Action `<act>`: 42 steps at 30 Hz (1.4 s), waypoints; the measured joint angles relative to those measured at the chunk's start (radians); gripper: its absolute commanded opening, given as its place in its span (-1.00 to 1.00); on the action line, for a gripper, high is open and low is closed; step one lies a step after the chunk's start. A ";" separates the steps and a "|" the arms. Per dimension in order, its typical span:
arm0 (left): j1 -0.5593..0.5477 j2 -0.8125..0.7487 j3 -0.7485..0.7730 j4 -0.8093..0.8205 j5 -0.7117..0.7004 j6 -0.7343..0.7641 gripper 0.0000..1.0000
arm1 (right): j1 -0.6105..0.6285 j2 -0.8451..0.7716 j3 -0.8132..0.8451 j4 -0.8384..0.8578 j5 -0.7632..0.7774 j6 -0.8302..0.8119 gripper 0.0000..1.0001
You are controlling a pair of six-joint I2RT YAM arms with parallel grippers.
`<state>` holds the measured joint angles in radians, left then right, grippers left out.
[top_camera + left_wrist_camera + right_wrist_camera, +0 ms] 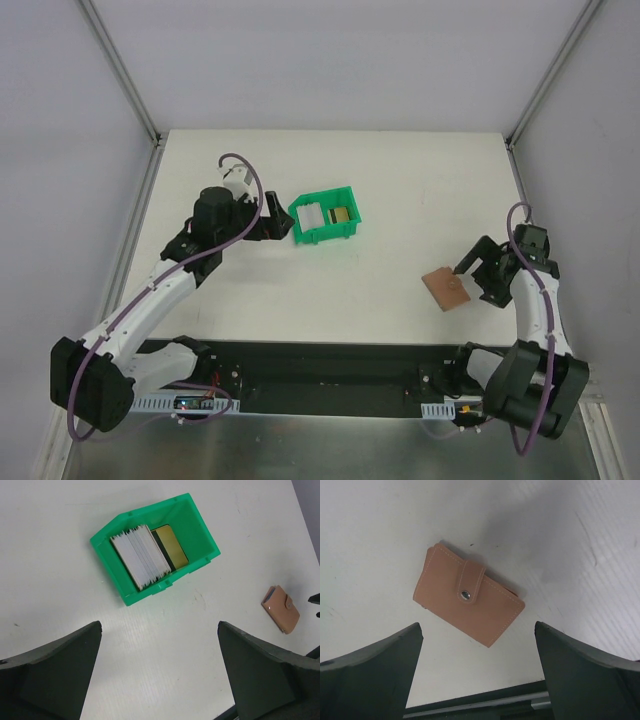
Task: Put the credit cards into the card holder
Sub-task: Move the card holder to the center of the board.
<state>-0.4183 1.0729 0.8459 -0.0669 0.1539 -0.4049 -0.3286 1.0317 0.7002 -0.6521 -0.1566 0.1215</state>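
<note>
Nearest the bases, the card holder lay closed on the white table, its snap tab fastened across the front. The right gripper hovered just beside it, jaws spread wide and holding nothing. Farther back on the left, the left gripper was equally wide apart and empty, facing the green bin. Inside the bin stood a stack of white-grey cards with a gold card beside it. A dark sliver between them was possibly another card.
</note>
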 measured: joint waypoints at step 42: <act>-0.140 0.107 -0.160 0.092 0.229 -0.026 0.98 | 0.160 0.085 -0.030 0.140 -0.003 0.040 0.71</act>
<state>-0.5583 1.1801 0.6861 0.0254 0.3824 -0.4309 -0.1688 1.1164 0.6704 -0.5117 -0.1593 0.1616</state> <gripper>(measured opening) 0.990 0.880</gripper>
